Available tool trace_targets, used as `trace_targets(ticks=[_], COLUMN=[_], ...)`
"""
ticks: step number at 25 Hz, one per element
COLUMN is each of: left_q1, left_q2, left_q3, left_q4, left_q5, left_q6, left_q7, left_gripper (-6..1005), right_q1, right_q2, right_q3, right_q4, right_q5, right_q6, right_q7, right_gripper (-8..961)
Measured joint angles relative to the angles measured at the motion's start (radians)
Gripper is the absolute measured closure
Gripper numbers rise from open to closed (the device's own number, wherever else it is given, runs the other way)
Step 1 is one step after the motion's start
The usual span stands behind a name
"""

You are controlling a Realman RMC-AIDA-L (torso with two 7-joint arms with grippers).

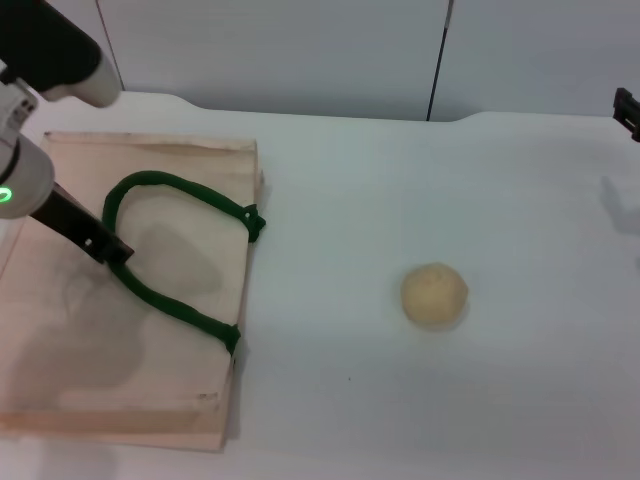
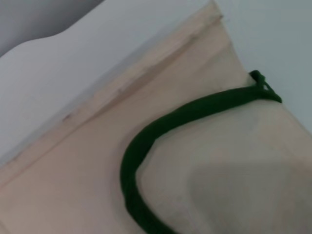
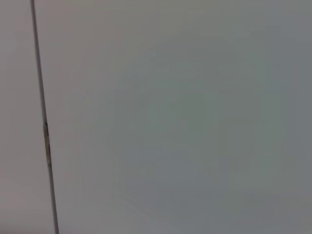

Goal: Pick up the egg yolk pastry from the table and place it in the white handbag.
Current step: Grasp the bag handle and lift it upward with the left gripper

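The egg yolk pastry (image 1: 435, 295), a small pale yellow ball, rests on the white table right of centre, with nothing touching it. The white handbag (image 1: 60, 330) lies flat on the left, cream-peach with a dark green rope handle (image 1: 170, 185) looped on top. My left gripper (image 1: 112, 248) reaches in from the upper left, its dark tip at the handle's left bend, far from the pastry. The left wrist view shows the handbag's fabric (image 2: 97, 161) and handle (image 2: 161, 124). A small dark part of my right gripper (image 1: 627, 110) shows at the far right edge.
The white table (image 1: 400, 420) stretches between the bag and the pastry and around the pastry. Grey wall panels with a dark vertical seam (image 1: 437, 60) stand behind the table's back edge. The right wrist view holds just a plain grey surface with a seam (image 3: 45, 136).
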Motion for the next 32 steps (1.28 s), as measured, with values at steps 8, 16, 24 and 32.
trace_targets(ticks=[8,16,24,32], left_q1=[0.0,-0.001,-0.003,-0.022], left_q2=[-0.002,-0.003,-0.002,0.0], left_q3=[-0.035,-0.106,-0.163,-0.164], left_q4=[-0.004,-0.007,-0.052,-0.103], left_q5=[-0.006,-0.014,-0.015,-0.008], left_q6=[0.027,0.036,0.081,0.142], left_q7=[-0.046,-0.137,-0.169,-0.171], left_gripper=[564,565,564,564], right_q1=[0.005,0.008,0.008,0.01], right_q2=[0.0,0.0,0.0,0.0], right_q3=[0.001,0.001,0.001,0.0], right_q4=[-0.005,-0.006,-0.006,-0.004], right_q5=[0.0,0.0,0.001,0.001], right_q6=[0.0,0.001,0.004,0.026], right_q7=[0.0,0.0,0.0,0.0], right_gripper=[363,362,362,363])
